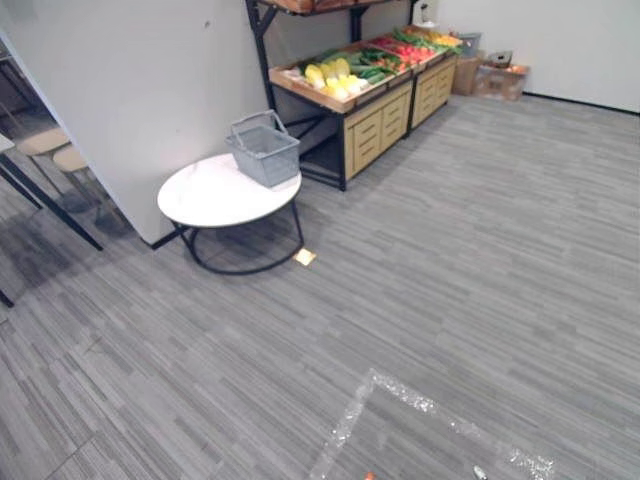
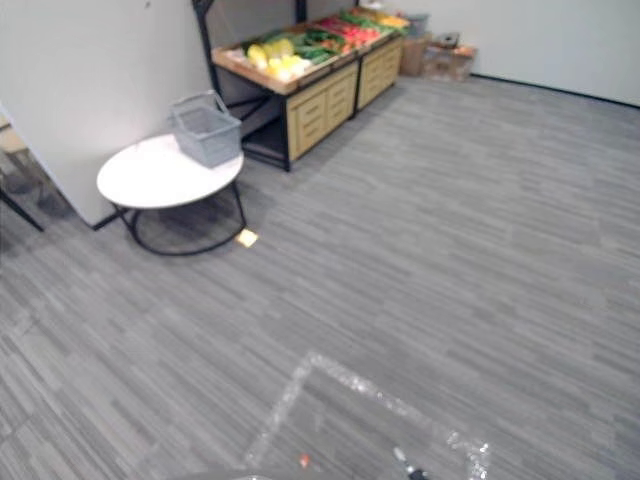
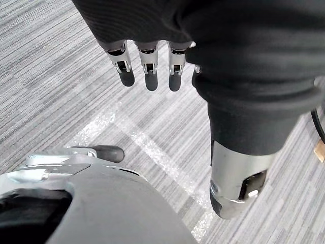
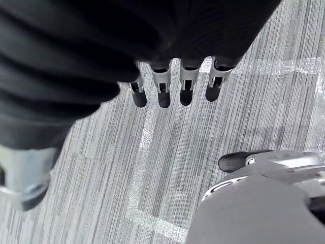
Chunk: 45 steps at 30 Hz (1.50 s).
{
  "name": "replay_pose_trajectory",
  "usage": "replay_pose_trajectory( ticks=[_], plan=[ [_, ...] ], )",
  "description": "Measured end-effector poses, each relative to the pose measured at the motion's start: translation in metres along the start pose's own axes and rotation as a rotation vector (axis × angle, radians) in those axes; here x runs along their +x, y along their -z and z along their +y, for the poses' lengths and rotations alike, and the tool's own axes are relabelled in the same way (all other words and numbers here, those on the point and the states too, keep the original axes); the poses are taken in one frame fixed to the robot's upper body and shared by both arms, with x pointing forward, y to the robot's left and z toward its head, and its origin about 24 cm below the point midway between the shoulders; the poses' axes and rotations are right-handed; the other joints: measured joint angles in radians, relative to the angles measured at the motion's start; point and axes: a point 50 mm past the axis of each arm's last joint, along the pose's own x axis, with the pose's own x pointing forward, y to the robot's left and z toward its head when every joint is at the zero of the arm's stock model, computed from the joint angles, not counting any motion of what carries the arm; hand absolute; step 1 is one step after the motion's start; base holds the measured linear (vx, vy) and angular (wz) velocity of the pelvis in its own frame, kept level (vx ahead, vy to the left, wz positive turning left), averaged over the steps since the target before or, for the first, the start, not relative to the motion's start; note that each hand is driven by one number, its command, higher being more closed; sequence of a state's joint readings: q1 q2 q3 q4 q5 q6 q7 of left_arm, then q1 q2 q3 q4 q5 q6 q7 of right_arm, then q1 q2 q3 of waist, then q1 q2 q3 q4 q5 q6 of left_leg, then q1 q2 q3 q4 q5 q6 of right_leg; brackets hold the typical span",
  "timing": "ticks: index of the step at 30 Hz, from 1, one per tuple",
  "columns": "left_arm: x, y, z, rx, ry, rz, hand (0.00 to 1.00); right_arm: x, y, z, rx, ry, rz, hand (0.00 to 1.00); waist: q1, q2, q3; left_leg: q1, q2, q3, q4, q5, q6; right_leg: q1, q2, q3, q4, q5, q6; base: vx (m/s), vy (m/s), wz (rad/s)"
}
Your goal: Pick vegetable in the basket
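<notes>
Two empty hands, left hand [image 3: 151,71] and right hand [image 4: 163,91], are seen with fingers straight. Nothing is picked yet; the far vegetables [image 1: 340,75] and basket [image 1: 265,150] must be walked to.

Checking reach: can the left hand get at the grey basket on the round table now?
Probably not: the left hand hangs open above the floor, while the basket sits on the table far across it.

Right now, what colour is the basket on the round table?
The basket is grey, clearest in the left eye view.
</notes>
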<state>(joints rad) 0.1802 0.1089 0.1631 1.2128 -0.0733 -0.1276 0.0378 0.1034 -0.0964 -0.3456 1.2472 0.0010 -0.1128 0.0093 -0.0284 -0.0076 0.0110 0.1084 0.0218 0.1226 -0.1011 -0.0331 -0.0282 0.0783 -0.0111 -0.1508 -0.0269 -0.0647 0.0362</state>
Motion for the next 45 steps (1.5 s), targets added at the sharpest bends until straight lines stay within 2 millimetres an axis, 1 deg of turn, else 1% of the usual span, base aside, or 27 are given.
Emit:
replay_pose_trajectory(
  ticks=[5,29,31,33,34,35,37,38,40,41,42,43,44,45],
  plan=[
    [0.0,-0.001,0.002,0.004,-0.003,-0.002,0.0,0.0,0.002,0.001,0.001,-0.003,0.007,0.0,0.0,-0.008,0.006,0.0,0.0,0.001,0.0,-0.001,-0.001,0.001,0.0,0.0,-0.004,0.0,0.0,0.0,0.0,0.0],
    [0.001,-0.005,0.0,0.041,0.011,-0.012,0.0,0.0,0.001,0.002,0.01,-0.005,0.006,0.0,0.001,-0.006,0.021,0.0,0.004,0.012,0.0,-0.006,-0.008,0.0,0.005,0.012,-0.009,0.001,0.001,0.0,0.0,0.0],
    [0.002,-0.007,-0.001,0.04,0.012,-0.016,0.0,0.0,0.0,0.002,0.009,-0.005,0.002,0.0,0.001,-0.003,0.032,0.0,0.006,0.015,0.001,-0.005,-0.008,-0.005,0.006,0.015,0.002,0.0,0.0,0.0,-0.002,-0.04],
    [0.003,-0.012,-0.003,0.037,0.015,-0.027,0.0,0.002,-0.009,0.004,0.007,-0.011,-0.018,0.0,0.004,0.004,0.055,-0.004,0.009,0.029,0.004,-0.001,-0.009,-0.031,0.007,0.024,0.046,-0.009,-0.012,-0.04,-0.009,-0.18],
    [0.003,-0.015,-0.002,0.036,0.013,-0.035,0.0,0.003,-0.016,0.007,0.006,-0.018,-0.038,0.0,0.001,-0.002,0.072,-0.025,0.01,0.033,0.006,0.005,-0.008,-0.075,0.005,0.029,0.095,-0.026,-0.014,-0.08,-0.012,-0.15],
    [0.004,-0.016,-0.002,0.03,0.01,-0.038,0.0,0.004,-0.018,0.008,0.009,-0.02,-0.043,0.0,0.0,0.001,0.072,-0.036,0.009,0.033,0.006,0.008,-0.008,-0.092,0.003,0.029,0.113,-0.033,-0.014,-0.07,-0.019,-0.06],
    [0.005,-0.022,0.0,0.008,-0.001,-0.052,0.0,0.003,-0.016,0.012,0.051,-0.025,-0.044,0.0,0.002,-0.009,0.096,-0.037,0.006,0.028,0.006,0.013,-0.012,-0.125,-0.006,0.022,0.179,-0.066,-0.019,-0.04,-0.039,0.1],
    [0.005,-0.022,0.001,-0.006,-0.013,-0.053,0.0,0.003,-0.014,0.012,0.057,-0.022,-0.042,0.0,0.002,-0.015,0.102,-0.038,0.004,0.026,0.006,0.009,-0.019,-0.14,-0.012,0.02,0.221,-0.09,-0.022,-0.05,-0.048,0.09],
    [0.005,-0.021,0.003,-0.029,-0.027,-0.05,0.0,0.002,-0.013,0.013,0.061,-0.026,-0.038,0.0,0.003,-0.019,0.103,-0.036,0.002,0.027,0.007,0.003,-0.024,-0.16,-0.018,0.02,0.267,-0.12,-0.026,-0.02,-0.048,0.06],
    [0.005,-0.022,0.006,-0.055,-0.04,-0.051,0.0,0.002,-0.012,0.014,0.075,-0.024,-0.039,0.0,0.003,-0.03,0.11,-0.054,0.005,0.032,0.062,-0.03,-0.033,-0.166,-0.025,0.02,0.302,-0.152,-0.03,-0.01,-0.079,0.09],
    [0.004,-0.022,0.007,-0.107,-0.055,-0.057,0.0,0.002,-0.01,0.013,0.086,-0.02,-0.035,0.0,0.007,-0.029,0.113,-0.12,0.028,0.038,0.225,-0.109,-0.05,-0.169,-0.022,0.02,0.327,-0.177,-0.047,0.0,-0.082,0.05],
    [0.004,-0.021,0.006,-0.152,-0.063,-0.062,0.0,0.001,-0.01,0.012,0.099,-0.016,-0.04,0.0,0.016,-0.03,0.113,-0.166,0.049,0.05,0.347,-0.151,-0.056,-0.164,-0.014,0.019,0.332,-0.188,-0.056,0.0,-0.147,0.12],
    [0.004,-0.024,0.005,-0.209,-0.071,-0.077,0.0,0.001,-0.012,0.011,0.107,-0.012,-0.056,0.0,0.013,-0.021,0.129,-0.303,0.097,0.059,0.647,-0.17,-0.026,-0.154,-0.006,-0.001,0.352,-0.208,-0.067,0.02,-0.139,0.24],
    [0.004,-0.026,0.006,-0.232,-0.074,-0.088,0.0,0.0,-0.01,0.01,0.097,-0.012,-0.055,0.0,0.014,-0.025,0.15,-0.406,0.13,0.041,0.879,-0.121,0.003,-0.129,-0.006,-0.017,0.377,-0.227,-0.081,0.05,-0.125,0.3]
  ],
)
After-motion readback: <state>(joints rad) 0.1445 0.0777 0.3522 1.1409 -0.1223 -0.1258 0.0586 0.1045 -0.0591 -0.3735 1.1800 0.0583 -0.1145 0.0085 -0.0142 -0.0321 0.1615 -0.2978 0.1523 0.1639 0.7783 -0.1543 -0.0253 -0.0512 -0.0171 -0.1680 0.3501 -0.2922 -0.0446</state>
